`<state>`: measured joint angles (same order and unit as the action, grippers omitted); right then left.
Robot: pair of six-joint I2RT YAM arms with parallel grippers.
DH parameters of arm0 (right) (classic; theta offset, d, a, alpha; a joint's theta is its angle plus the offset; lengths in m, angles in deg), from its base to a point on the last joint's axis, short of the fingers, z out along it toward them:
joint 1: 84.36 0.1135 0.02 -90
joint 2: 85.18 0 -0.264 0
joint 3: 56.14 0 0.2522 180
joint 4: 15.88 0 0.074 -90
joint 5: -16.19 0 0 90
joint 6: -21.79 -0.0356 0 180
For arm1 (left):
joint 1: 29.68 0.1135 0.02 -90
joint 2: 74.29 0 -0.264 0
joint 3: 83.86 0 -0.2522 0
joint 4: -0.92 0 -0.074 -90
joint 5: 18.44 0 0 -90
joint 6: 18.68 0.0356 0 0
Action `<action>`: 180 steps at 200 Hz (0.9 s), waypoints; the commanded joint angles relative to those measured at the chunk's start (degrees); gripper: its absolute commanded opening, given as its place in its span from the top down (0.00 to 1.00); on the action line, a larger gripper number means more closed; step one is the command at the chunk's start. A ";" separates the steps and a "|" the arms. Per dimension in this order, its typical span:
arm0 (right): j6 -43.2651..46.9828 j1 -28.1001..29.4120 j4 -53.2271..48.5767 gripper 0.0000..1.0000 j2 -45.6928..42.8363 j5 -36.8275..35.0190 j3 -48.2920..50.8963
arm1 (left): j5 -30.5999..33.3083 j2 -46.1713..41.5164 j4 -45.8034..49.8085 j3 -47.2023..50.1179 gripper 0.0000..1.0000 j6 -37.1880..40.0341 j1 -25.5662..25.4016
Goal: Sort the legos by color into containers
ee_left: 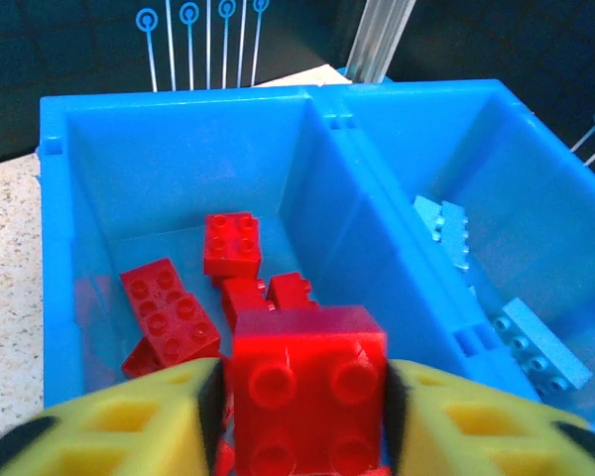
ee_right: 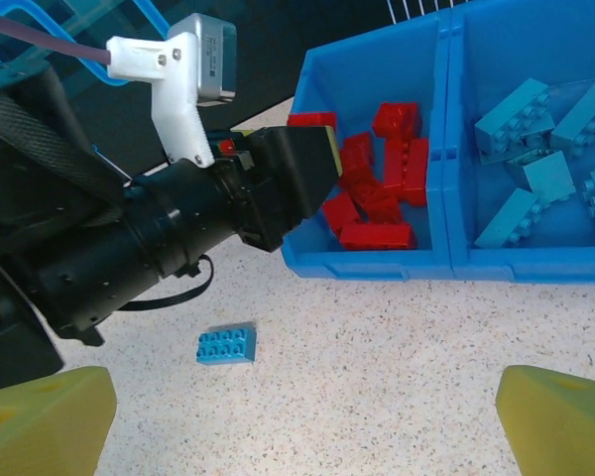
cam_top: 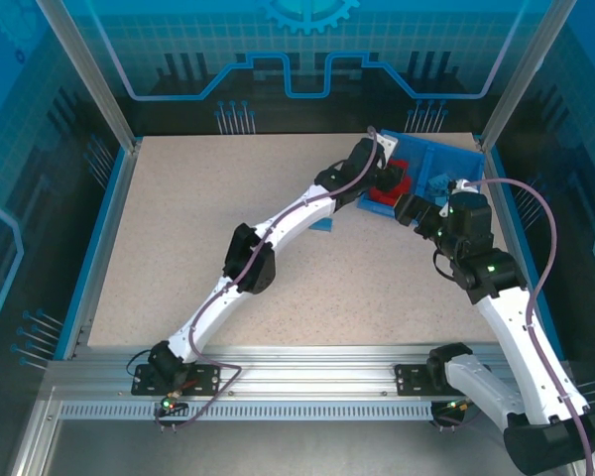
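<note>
Left gripper [ee_left: 302, 402]: jaws clamped on a red brick [ee_left: 307, 372], yellow pads [ee_left: 129, 421] on either side. Thin dark seams show at both pads, so I judge the grip to be light.

The brick's studded face points back at the wrist camera. It shows two-by-two studs and its lower edge is cropped, so I can't call a long axis.

Straight ahead of and below those jaws is the left compartment of the blue tray [ee_left: 178, 109], which holds the red bricks [ee_left: 230, 243]. The middle wall [ee_left: 352, 228] runs just right of the jaws. Beyond it lie the light blue bricks [ee_left: 540, 357].

Risks:
- The drop point is near the middle wall. A brick that clips it or bounces off the red heap could hop into the blue side.
- If the brick sticks to one pad, it could swing out sideways as it lets go.

Right gripper [ee_right: 302, 421]: jaws wide apart and holding nothing, above bare bench [ee_right: 407, 357]. One loose light blue brick [ee_right: 226, 345] lies ahead and left of them. Its studs face up and its long axis runs across the jaws, roughly parallel to the tray's front wall.

Risk there: the brick lies just below the left arm's wrist, so reaching for it before that arm clears could make the arms collide.
</note>
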<state>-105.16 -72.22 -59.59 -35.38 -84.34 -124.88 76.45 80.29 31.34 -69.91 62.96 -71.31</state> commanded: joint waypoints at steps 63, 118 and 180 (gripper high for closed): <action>0.18 -1.09 -0.18 0.00 0.33 -0.55 0.06 | 2.52 -13.36 -9.50 9.98 0.40 -1.40 -0.28; 2.52 -1.08 1.12 0.00 3.55 2.75 -0.99 | 3.46 -49.01 -28.59 58.24 0.39 0.70 -0.64; 6.99 6.36 8.62 0.01 19.37 12.09 -6.24 | -1.82 -83.39 -14.34 86.79 0.25 18.67 -0.61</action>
<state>-101.40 -70.30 -54.67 -21.94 -75.88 -126.61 77.74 5.50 9.01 9.98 70.93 -71.59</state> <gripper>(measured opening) 0.992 0.712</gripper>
